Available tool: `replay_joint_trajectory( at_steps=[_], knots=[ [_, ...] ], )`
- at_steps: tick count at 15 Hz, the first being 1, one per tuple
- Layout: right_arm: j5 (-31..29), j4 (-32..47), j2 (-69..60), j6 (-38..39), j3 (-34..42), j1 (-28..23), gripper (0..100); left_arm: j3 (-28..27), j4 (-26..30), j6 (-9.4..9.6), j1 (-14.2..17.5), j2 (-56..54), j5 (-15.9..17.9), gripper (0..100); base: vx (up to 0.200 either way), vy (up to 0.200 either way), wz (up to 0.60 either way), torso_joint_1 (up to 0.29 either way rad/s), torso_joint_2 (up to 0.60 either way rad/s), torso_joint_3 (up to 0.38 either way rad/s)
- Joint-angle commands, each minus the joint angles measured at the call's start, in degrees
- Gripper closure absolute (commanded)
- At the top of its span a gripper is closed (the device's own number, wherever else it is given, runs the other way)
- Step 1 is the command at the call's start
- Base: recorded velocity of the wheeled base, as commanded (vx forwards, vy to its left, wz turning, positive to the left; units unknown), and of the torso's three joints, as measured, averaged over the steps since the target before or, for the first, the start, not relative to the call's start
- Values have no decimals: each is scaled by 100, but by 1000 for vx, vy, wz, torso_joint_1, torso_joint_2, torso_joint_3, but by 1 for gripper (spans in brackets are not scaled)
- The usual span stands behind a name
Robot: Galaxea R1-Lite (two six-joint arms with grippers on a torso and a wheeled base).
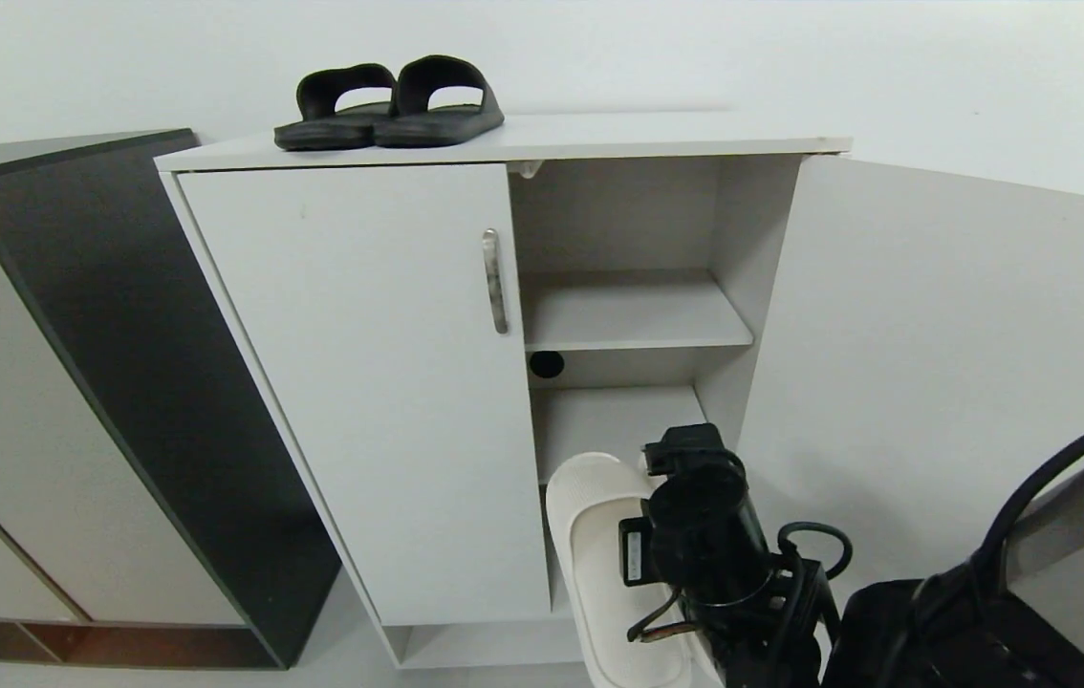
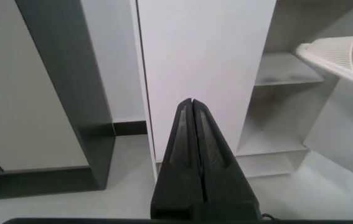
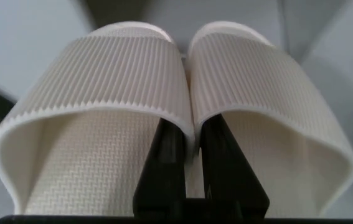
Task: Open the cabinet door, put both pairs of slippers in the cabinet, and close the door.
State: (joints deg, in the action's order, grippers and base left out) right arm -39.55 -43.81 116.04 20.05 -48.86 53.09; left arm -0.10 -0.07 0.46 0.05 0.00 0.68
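Observation:
The white cabinet (image 1: 341,382) has its left door closed and its right door (image 1: 934,363) swung wide open. A pair of black slippers (image 1: 389,105) rests on the cabinet top at the left. My right gripper (image 3: 192,134) is shut on the inner edges of a pair of white slippers (image 3: 176,93), held side by side. It holds the white slippers (image 1: 599,545) toes forward, just in front of the lower shelf (image 1: 614,420). My left gripper (image 2: 192,109) is shut with nothing in it, low and facing the closed left door; the white slippers (image 2: 341,53) show off to its side.
The upper shelf (image 1: 633,311) and the lower one are bare, with a dark round hole (image 1: 547,364) in the back panel between them. A metal handle (image 1: 495,282) sits on the closed door. A dark-sided cabinet (image 1: 121,382) stands close at the left.

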Motion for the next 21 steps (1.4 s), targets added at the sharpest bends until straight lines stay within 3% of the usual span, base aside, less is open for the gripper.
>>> replay_joint_trajectory(
  at_steps=[1, 9, 11, 16, 21],
  knots=[
    [0, 22, 349, -81, -229, -18, 100, 1, -1, -2, 4, 0, 2, 100, 0, 0, 0, 0, 0, 0],
    [-80, -13, 788, -81, -590, -88, 100, 1, -1, 6, 4, 9, 2, 100, 0, 0, 0, 3, 3, -157],
    [-370, -127, 753, -248, -590, -80, 100, 1, -1, 6, 4, 0, 2, 100, 0, 0, 0, 0, 0, -195],
    [-519, -2334, 1228, -1311, -308, -106, 100, 1, -1, 6, 4, 9, 2, 100, 0, 0, 0, 3, 2, -199],
    [-624, -2615, 1377, -1513, -317, -185, 100, 1, -1, 6, 4, 9, 2, 100, 0, 0, 0, 1, 0, -22]
  ],
)
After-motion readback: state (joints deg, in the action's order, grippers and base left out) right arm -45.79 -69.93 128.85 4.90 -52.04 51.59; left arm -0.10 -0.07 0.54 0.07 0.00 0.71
